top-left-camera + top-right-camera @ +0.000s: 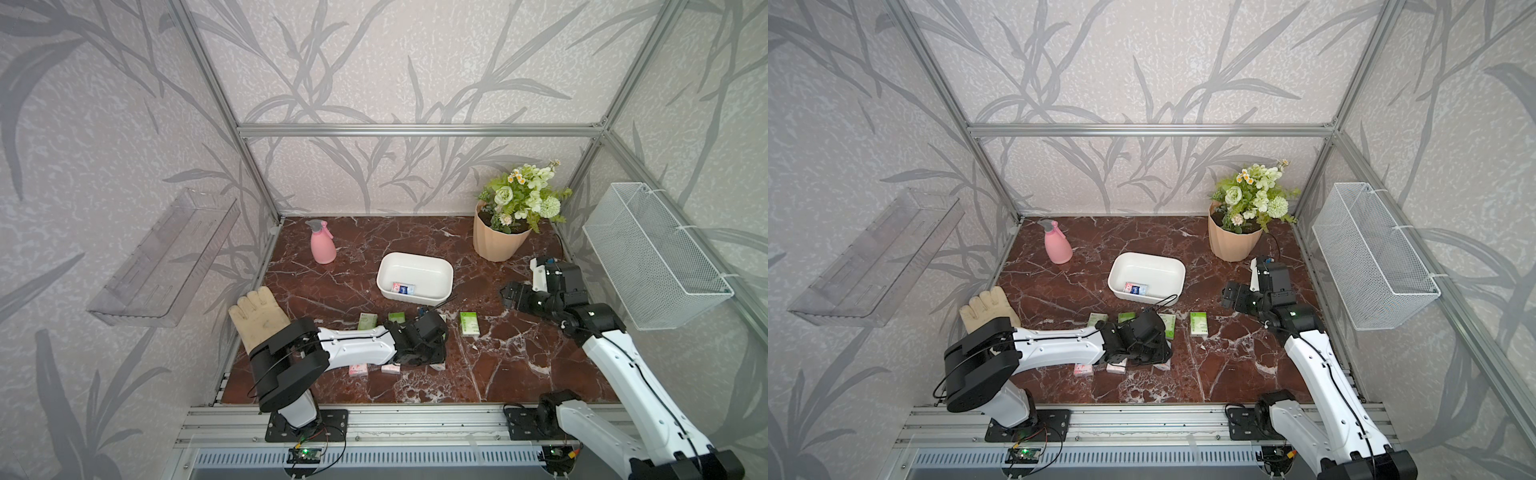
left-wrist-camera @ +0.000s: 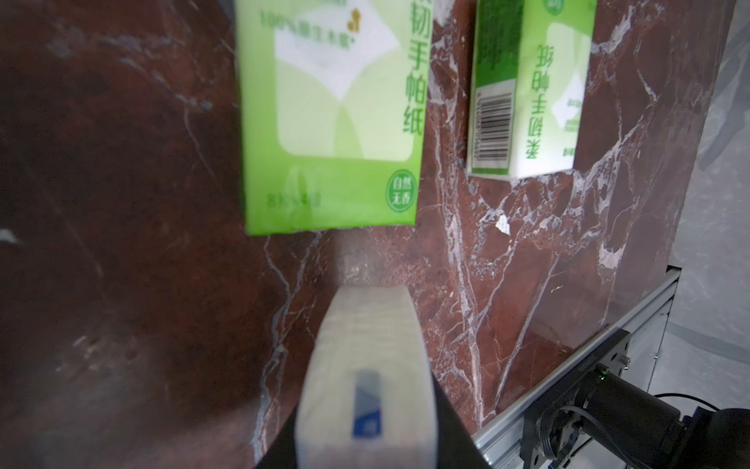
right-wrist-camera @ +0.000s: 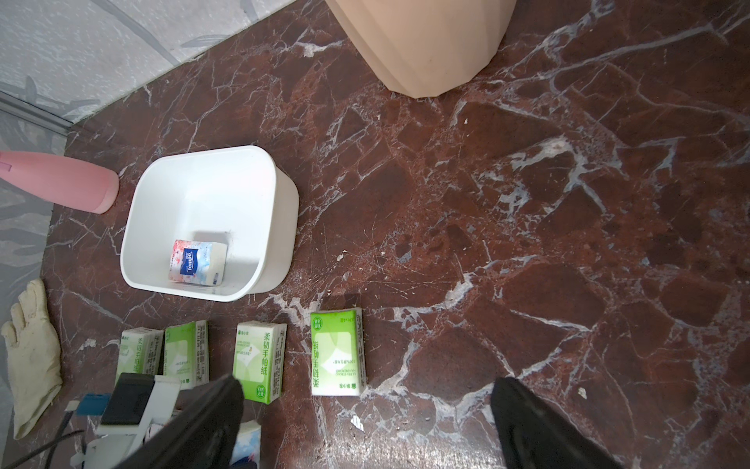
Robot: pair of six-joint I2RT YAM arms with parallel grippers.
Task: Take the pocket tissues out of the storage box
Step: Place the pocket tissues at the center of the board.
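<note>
- The left pincer [image 2: 365,430] is lowered over the front part of the table [image 1: 519,374]. In the left wrist view the pale blue packet [image 2: 365,377] stands between its jaws, with a dark finger close against each long side. The gap is narrow, about as wide as the packet. The packet is blurred, and it cannot be told whether the fingers press on it or only flank it.
- The right pincer [image 3: 373,426] is spread wide, with nothing between the jaws and nothing touched. It hangs above the table to the right of the storage box [image 3: 280,195].
- One pink packet [image 3: 197,262] with a blue label lies flat inside the storage box, near the wall that faces the robot.
- Four green packets [image 3: 337,353] lie in a row on the table just in front of the box.
- Two more pink packets [image 1: 358,369] lie on the table nearer the robot.
- In both top views the left arm [image 1: 357,345] hides the fingers of its pincer and most of the pale blue packet. It also crosses the green row and leaves the near parts of the front pink packets visible.
- In the left wrist view two green packets are cut off by the picture edge.
- In the right wrist view the flower pot [image 3: 422,40] and the pink spray bottle [image 3: 57,182] are cut off.
</note>
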